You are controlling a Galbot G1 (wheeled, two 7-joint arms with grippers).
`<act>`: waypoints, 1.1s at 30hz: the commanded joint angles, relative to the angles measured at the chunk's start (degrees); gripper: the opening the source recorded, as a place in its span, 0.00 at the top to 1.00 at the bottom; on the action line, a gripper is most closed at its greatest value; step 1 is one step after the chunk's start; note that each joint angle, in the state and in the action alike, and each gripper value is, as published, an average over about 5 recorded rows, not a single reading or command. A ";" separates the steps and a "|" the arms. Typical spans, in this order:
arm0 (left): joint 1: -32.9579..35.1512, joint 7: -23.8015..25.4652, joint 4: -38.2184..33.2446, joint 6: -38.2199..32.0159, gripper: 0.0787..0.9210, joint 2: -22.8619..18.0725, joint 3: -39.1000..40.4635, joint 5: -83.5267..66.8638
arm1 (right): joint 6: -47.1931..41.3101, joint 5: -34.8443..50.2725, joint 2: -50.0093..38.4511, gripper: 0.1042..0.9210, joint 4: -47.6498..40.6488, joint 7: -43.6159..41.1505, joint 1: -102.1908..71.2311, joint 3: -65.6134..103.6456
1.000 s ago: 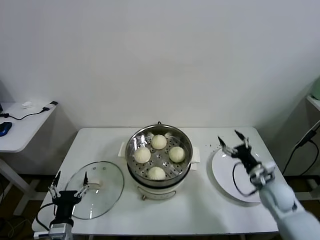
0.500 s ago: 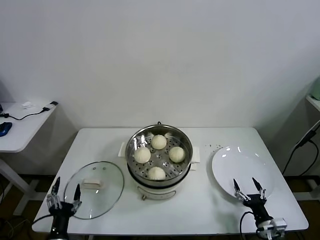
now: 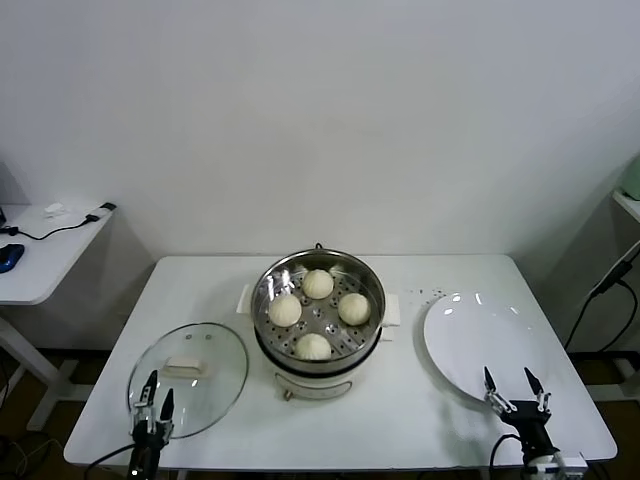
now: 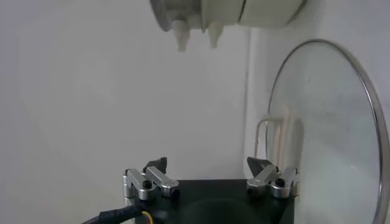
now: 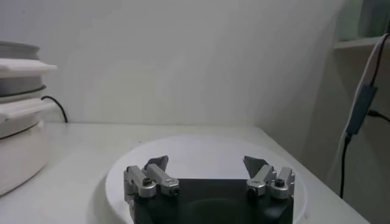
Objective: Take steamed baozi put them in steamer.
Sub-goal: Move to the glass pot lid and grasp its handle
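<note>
The steamer (image 3: pixel 318 368), a shiny steel pot on a white base, stands mid-table; its base also shows in the left wrist view (image 4: pixel 225 15) and its side in the right wrist view (image 5: pixel 18 122). Several cream-white baozi lie on its perforated tray, among them one at the back (image 3: pixel 318 283), one at the left (image 3: pixel 285 310) and one at the front (image 3: pixel 313 346). My left gripper (image 3: pixel 153 404) (image 4: pixel 208 169) is open and empty at the table's front left, by the glass lid. My right gripper (image 3: pixel 513 388) (image 5: pixel 206 166) is open and empty at the front right, by the white plate.
A round glass lid (image 3: pixel 189 378) (image 4: pixel 329 128) lies flat left of the steamer. A flat white plate (image 3: pixel 480 340) (image 5: pixel 201 149) lies to its right, with nothing on it. A side table (image 3: pixel 45 250) with cables stands far left. The wall is close behind the table.
My right arm has dropped from above the plate to the table's front right edge. My left gripper has moved right and lower, toward the lid's front edge. Both stay open.
</note>
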 commanded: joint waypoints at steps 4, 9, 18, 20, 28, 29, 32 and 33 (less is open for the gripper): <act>-9.40 2.03 9.53 1.66 0.12 0.11 0.93 6.25 | -0.69 -0.77 0.90 0.12 1.07 0.75 -1.56 1.46; -11.87 2.97 12.48 1.72 0.12 0.74 1.19 6.19 | -0.68 -0.72 0.91 0.12 1.31 0.79 -1.86 2.06; -15.80 4.01 13.34 2.38 0.12 1.53 1.45 5.96 | -0.69 -1.02 1.13 0.12 0.96 0.79 -1.94 2.24; -16.44 4.00 13.67 2.41 0.12 1.69 1.49 5.93 | -0.67 -1.22 1.21 0.12 0.84 0.75 -1.97 2.20; -16.52 4.22 15.78 2.28 0.15 1.78 1.87 6.12 | -0.56 -1.73 1.55 0.12 0.64 0.59 -2.04 1.86; -16.46 4.19 16.08 2.12 0.18 1.76 1.85 6.30 | -0.54 -1.76 1.60 0.12 0.64 0.55 -2.02 1.80; -16.29 4.00 16.76 1.58 0.28 1.71 1.71 6.97 | -0.51 -1.76 1.68 0.12 0.70 0.46 -2.07 1.58; -16.26 3.95 16.95 1.40 0.31 1.71 1.63 7.27 | -0.50 -1.73 1.67 0.12 0.72 0.44 -2.10 1.54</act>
